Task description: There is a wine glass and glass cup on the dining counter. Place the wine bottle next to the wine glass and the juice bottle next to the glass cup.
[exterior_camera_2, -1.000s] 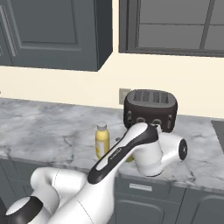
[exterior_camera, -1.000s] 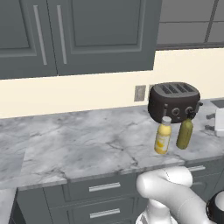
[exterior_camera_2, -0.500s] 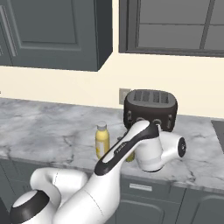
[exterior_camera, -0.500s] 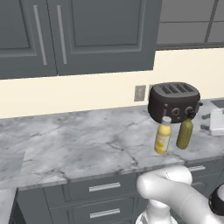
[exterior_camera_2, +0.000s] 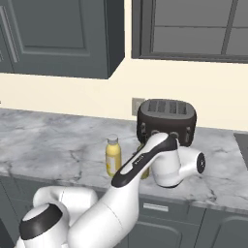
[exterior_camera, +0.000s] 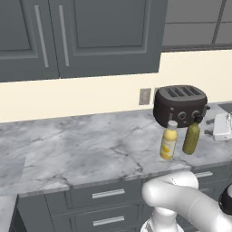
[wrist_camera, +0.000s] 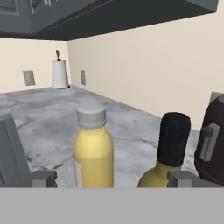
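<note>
The yellow juice bottle [exterior_camera: 169, 140] [exterior_camera_2: 113, 156] [wrist_camera: 91, 151] and the olive-green wine bottle [exterior_camera: 191, 138] [wrist_camera: 171, 153] stand upright side by side on the marble worktop [exterior_camera: 81, 149], in front of the toaster. My gripper [exterior_camera: 211, 128] [wrist_camera: 113, 179] hovers just right of the wine bottle, level with the bottles and pointing at them. It is open, with nothing between its fingertips [wrist_camera: 43, 178]. In the right base view my arm hides most of the wine bottle. The wine glass, the glass cup and the dining counter are out of view.
A dark toaster [exterior_camera: 180, 105] [exterior_camera_2: 166, 121] stands right behind the bottles, against the wall. A paper towel roll [wrist_camera: 60, 73] stands far down the worktop. Drawers [exterior_camera: 108, 194] run under the front edge, and grey cabinets [exterior_camera: 81, 36] hang above.
My hand has edged a little left and down towards the wine bottle. Both bottles stand where they were, and the gripper has stayed open.
</note>
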Robot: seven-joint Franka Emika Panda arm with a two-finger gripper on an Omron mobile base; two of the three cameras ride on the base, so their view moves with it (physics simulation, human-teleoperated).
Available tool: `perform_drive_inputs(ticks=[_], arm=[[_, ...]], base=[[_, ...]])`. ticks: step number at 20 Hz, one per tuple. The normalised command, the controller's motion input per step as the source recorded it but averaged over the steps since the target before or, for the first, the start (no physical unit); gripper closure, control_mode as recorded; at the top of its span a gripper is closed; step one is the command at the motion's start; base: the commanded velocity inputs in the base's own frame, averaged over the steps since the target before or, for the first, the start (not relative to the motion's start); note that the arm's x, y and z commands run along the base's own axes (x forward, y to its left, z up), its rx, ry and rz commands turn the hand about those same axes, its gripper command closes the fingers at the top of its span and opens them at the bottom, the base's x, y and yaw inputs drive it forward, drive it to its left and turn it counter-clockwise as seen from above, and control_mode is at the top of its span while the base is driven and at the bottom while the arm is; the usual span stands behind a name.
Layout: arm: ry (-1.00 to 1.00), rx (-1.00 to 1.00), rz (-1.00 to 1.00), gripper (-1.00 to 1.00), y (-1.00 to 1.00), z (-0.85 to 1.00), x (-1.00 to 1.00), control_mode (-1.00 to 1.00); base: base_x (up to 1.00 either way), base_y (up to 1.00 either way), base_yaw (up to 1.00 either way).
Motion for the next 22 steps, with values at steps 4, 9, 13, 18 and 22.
perform_drive_inputs(ticks=[4,9,13,18,22], arm=[[0.00,0.00,0.00,-1.00,-0.07,-0.10,0.14,-1.00],[0.00,0.00,0.00,-1.00,-0.10,-0.08,0.24,-1.00],[0.00,0.00,0.00,-1.00,-0.07,-0.09,0.24,-1.00],[0.00,0.00,0.00,-1.00,-0.07,-0.12,0.22,-1.00],[0.01,0.00,0.00,-1.00,-0.08,-0.13,0.18,-1.00]], base=[[0.00,0.00,0.00],[0.00,0.00,0.00],[0.00,0.00,0.00],[0.00,0.00,0.00],[0.00,0.00,0.00]])
